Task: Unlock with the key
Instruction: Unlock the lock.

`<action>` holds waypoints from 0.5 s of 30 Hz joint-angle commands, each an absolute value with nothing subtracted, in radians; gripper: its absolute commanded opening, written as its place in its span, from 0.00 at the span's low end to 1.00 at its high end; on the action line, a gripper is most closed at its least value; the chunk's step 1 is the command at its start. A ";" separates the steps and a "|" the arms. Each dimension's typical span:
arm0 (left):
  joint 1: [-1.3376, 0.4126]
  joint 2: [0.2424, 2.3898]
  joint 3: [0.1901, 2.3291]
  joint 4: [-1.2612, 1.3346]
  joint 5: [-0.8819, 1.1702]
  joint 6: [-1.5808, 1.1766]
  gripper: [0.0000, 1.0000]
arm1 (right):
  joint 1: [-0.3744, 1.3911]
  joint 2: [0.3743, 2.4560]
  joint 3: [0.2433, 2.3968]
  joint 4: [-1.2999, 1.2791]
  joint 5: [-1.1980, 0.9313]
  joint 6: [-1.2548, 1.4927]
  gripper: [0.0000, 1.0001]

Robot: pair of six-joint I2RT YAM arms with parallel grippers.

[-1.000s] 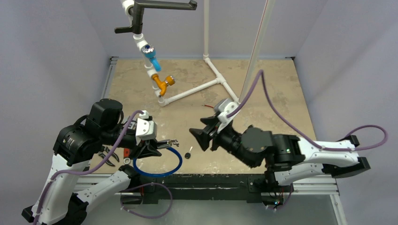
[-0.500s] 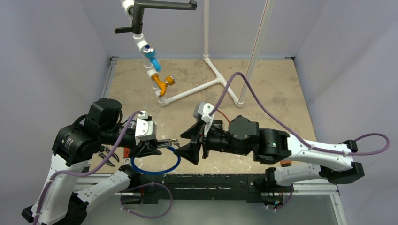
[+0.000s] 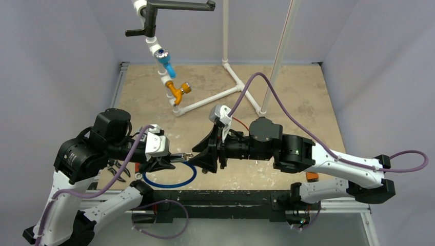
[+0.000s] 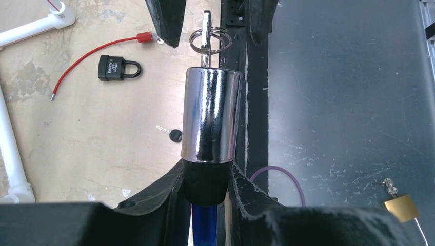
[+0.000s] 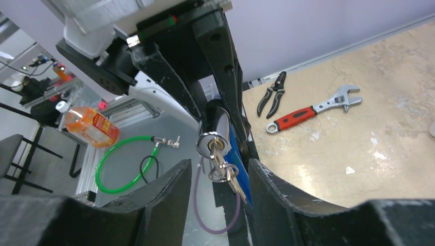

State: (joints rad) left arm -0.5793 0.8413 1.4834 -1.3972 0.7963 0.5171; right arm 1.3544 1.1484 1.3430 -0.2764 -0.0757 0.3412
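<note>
The lock cylinder (image 4: pixel 212 115) is mirror chrome with a black collar, and the cable (image 3: pixel 169 179) looping from it is blue. The key (image 4: pixel 206 23) and its ring are silver. The left hand (image 4: pixel 205 171) and right hand (image 5: pixel 219 165) are black. The arms are white and black, with purple leads (image 4: pixel 277 168).

The tabletop (image 3: pixel 297 87) is beige, mottled with paler patches. The pipe frame (image 3: pixel 224 31) at twelve o'clock is white, with one blue valve (image 3: pixel 167 67) and one orange-yellow valve (image 3: pixel 178 91).

One padlock (image 4: pixel 117 67) is black with pale lettering, and another (image 4: pixel 401 206) is brass. The wire (image 4: pixel 90 54) is red. The wrench (image 5: pixel 310 110) has a red handle and a silver head. The pliers (image 5: pixel 274 95) are black, and the bottle (image 5: pixel 92 127) is orange.
</note>
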 commanded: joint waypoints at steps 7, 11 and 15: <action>-0.593 0.832 1.506 -1.362 0.799 0.537 0.00 | 1.351 1.190 1.424 -0.254 -0.108 0.350 0.08; -0.595 0.830 1.509 -1.341 0.774 0.527 0.00 | 1.352 1.201 1.420 -0.272 -0.101 0.358 0.00; -0.603 0.829 1.514 -1.288 0.706 0.522 0.00 | 1.350 1.205 1.409 -0.278 -0.046 0.396 0.00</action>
State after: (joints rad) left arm -0.5919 0.8314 1.4834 -1.4151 0.7452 0.5175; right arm 1.3491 1.1938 1.3872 -0.2783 -0.0883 0.3515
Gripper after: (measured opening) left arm 0.238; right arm 0.008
